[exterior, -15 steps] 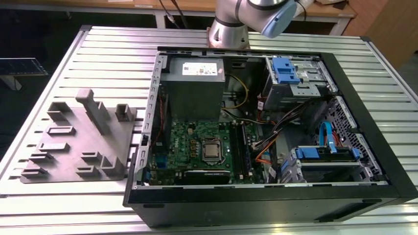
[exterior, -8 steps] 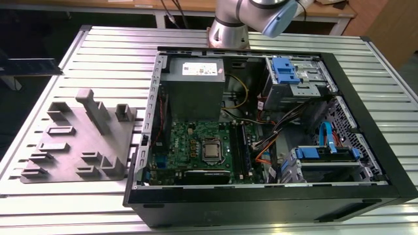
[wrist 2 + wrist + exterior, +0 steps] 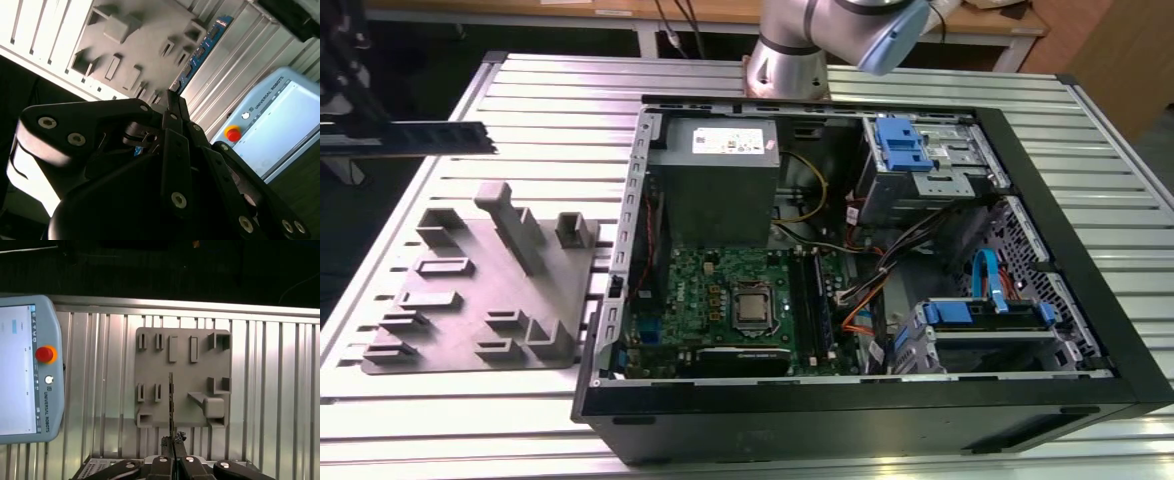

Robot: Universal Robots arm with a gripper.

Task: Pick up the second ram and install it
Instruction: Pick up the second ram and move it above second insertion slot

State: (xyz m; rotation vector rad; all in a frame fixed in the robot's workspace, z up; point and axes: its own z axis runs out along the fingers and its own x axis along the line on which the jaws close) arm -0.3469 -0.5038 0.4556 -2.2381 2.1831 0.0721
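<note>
One second ram (image 3: 171, 397) shows, with one gripper (image 3: 173, 440), one grey fixture plate (image 3: 200, 375), one teach pendant (image 3: 20, 370), and one open computer case (image 3: 854, 420) holding one grey power supply (image 3: 714, 190) and one green motherboard (image 3: 720, 300). The plate, pendant and case sit on a single ribbed metal table (image 3: 280, 390).

The gripper's fingers are drawn narrow and clamp the second ram between their tips. In the first wrist view the stick is seen edge-on as a thin dark line. It starts at the fingertips and runs straight out beyond them across the fixture plate. In the second wrist view its blue board with small chips reaches out past the black finger links.

In the exterior view the stick is held level, and its free end points away from the hand toward the case. The fixture plate lies below the hand, and the stick appears lifted clear of it. The teach pendant lies on the table beside the plate, off to one side of the hand. The case stands well apart from the hand, on the exterior view's right.
</note>
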